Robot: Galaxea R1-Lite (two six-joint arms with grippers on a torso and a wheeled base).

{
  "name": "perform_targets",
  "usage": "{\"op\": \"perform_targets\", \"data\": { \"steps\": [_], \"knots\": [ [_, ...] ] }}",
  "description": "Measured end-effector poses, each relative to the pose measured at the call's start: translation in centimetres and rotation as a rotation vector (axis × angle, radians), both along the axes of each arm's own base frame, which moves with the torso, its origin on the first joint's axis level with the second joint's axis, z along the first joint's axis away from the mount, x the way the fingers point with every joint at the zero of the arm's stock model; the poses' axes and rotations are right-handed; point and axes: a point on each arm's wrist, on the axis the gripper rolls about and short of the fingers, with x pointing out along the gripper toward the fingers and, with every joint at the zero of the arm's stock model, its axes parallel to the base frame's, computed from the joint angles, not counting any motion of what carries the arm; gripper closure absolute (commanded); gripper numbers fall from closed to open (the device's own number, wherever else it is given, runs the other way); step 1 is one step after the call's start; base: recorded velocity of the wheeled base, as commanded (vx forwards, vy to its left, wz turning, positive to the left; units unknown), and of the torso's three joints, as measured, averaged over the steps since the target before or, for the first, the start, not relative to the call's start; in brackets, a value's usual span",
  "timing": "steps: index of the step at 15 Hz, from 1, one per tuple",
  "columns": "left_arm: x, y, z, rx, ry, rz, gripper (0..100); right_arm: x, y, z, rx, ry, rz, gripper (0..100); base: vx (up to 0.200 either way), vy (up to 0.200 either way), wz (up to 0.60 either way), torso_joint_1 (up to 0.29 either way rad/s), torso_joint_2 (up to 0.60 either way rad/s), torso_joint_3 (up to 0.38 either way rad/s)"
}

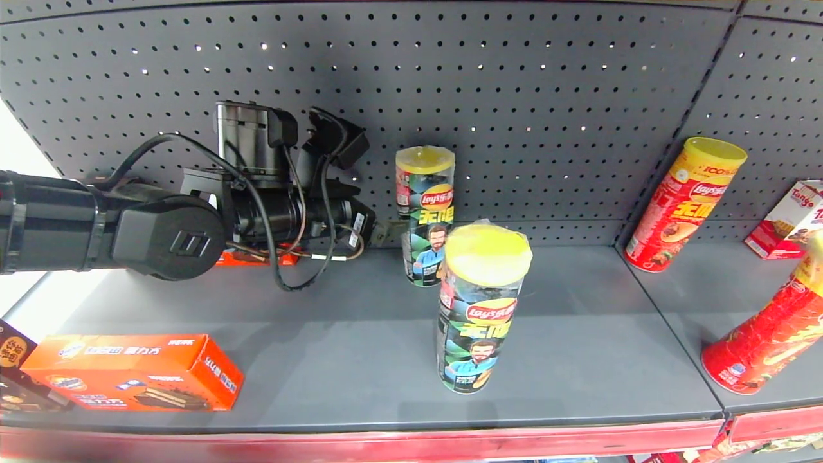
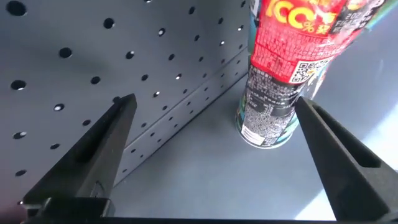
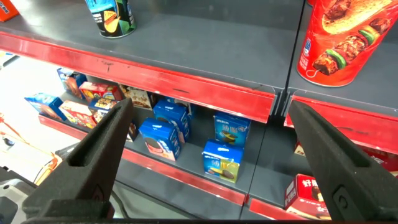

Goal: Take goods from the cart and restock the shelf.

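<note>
On the grey shelf [image 1: 578, 360], backed by pegboard [image 1: 514, 96], two green-and-black cans stand upright with yellow lids: the far can [image 1: 425, 212] near the back and the near can [image 1: 479, 315] just right of it, towards the front. The left arm [image 1: 161, 231] comes in from the left, and the left gripper [image 1: 384, 231] sits just beside the far can's left side. An orange box [image 1: 135, 373] lies near left. On the right section stand a far red can [image 1: 681, 206] and a near red can [image 1: 765, 347].

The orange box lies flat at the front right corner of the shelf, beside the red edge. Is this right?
Not quite. The orange box lies flat at the front left corner of the shelf, beside the red edge, as the head view shows.
</note>
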Motion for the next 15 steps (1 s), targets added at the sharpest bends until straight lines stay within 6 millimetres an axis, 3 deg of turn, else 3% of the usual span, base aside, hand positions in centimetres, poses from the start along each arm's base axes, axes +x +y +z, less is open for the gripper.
{"op": "perform_targets", "data": {
  "steps": [15],
  "knots": [
    [0.93,0.49,-0.74,0.024,0.005,0.081,0,0.0,0.0,0.0,0.0,0.0,0.0,0,0.0,0.0,0.0,0.0,0.0,0.0]
  ]
}}
